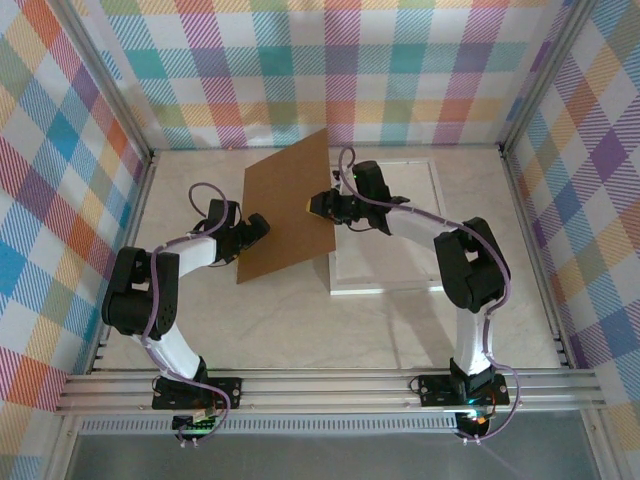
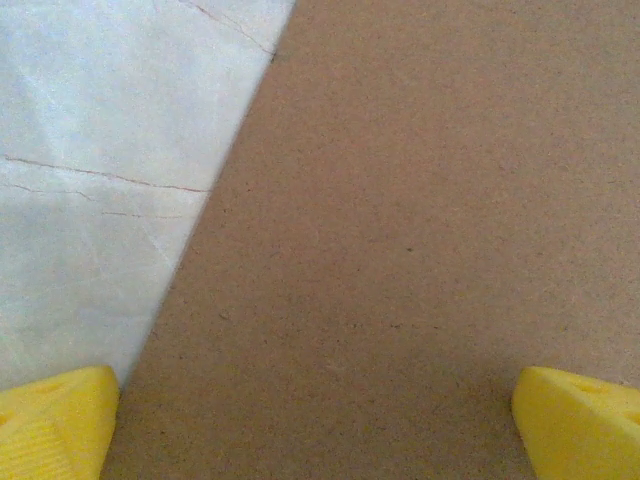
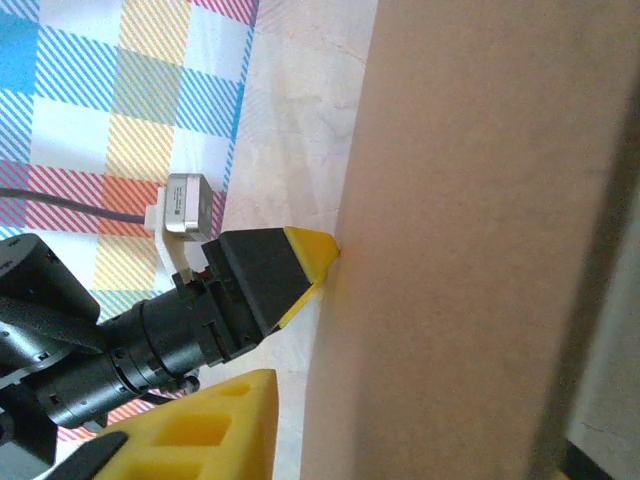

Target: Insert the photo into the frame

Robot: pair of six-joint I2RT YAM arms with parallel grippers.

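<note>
A plain brown backing board point(image 1: 290, 205) hangs tilted above the table between my two grippers. My left gripper point(image 1: 258, 228) stands wide open at the board's lower left edge. Its yellow fingertips point(image 2: 55, 425) are spread far apart, and the board point(image 2: 420, 220) spans the gap between them. One left fingertip point(image 3: 312, 252) touches the board's edge. My right gripper point(image 1: 318, 205) sits at the board's right edge. Its yellow finger point(image 3: 210, 430) lies close beside the board point(image 3: 450, 250). It clamps the board. The white frame point(image 1: 400, 282) lies flat to the right. The photo is hidden.
The pale marbled tabletop point(image 2: 90, 120) runs under the board. Plaid walls point(image 1: 330, 70) enclose the workspace at the back and on both sides. The right arm point(image 1: 465, 270) reaches over the frame.
</note>
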